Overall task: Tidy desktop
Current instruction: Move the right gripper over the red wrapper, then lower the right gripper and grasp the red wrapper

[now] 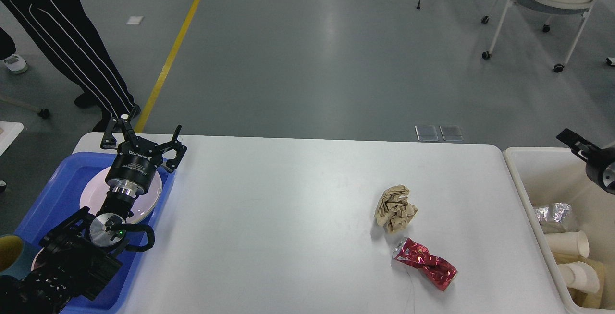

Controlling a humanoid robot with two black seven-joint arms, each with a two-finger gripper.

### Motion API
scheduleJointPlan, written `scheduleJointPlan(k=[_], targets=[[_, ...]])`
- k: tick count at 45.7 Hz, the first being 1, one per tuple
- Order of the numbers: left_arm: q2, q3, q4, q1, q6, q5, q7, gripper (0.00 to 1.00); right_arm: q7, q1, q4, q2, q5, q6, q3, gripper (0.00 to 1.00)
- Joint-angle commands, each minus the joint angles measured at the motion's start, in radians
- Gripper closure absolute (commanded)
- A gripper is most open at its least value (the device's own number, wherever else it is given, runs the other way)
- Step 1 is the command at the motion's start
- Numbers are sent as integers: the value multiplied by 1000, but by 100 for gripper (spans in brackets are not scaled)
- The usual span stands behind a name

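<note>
The white desktop (288, 208) holds a crumpled brown paper ball (395, 208) and, just in front of it, a crushed red can (425, 263), both right of centre. My left gripper (143, 134) is open and empty above the far edge of a blue tray (53, 184), over a white plate (93, 196). My right gripper (579, 145) shows only partly at the right edge, above the off-white bin (523, 175). Its fingers cannot be told apart.
The bin holds paper cups (569, 244) and crumpled foil (552, 213). A yellow cup (9, 251) sits at the tray's near left. A person's legs (72, 40) stand beyond the table's far left corner. A wheeled chair (543, 2) stands far right.
</note>
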Motion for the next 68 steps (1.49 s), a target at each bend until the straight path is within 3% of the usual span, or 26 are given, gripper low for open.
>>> scheduleJointPlan(k=[1,8,15,21,25,31,37,47,53,59,68], targets=[[0,0,0,0,0,0,0,1,5,204,159,-5,-167,70,-5,0],[0,0,0,0,0,0,1,1,12,453,431,24,-348,91,-54,0],[0,0,0,0,0,0,1,1,15,637,626,139,-517,97,-191,0],[0,0,0,0,0,0,0,1,15,809,808,221,-528,103,-203,0],[0,0,0,0,0,0,1,1,16,910,931,287,-531,163,-198,0],[0,0,0,0,0,0,0,1,57,971,1086,381,-531,211,-189,0],[0,1,0,0,0,0,0,1,73,927,1068,387,-524,202,-178,0],[0,0,0,0,0,0,0,1,71,669,915,373,-437,180,-65,0],[0,0,0,0,0,0,0,1,94,613,907,387,-460,21,-73,0],[0,0,0,0,0,0,0,1,122,559,882,468,-650,-122,-166,0],[0,0,0,0,0,0,0,1,122,467,803,565,-716,-140,-258,0]])
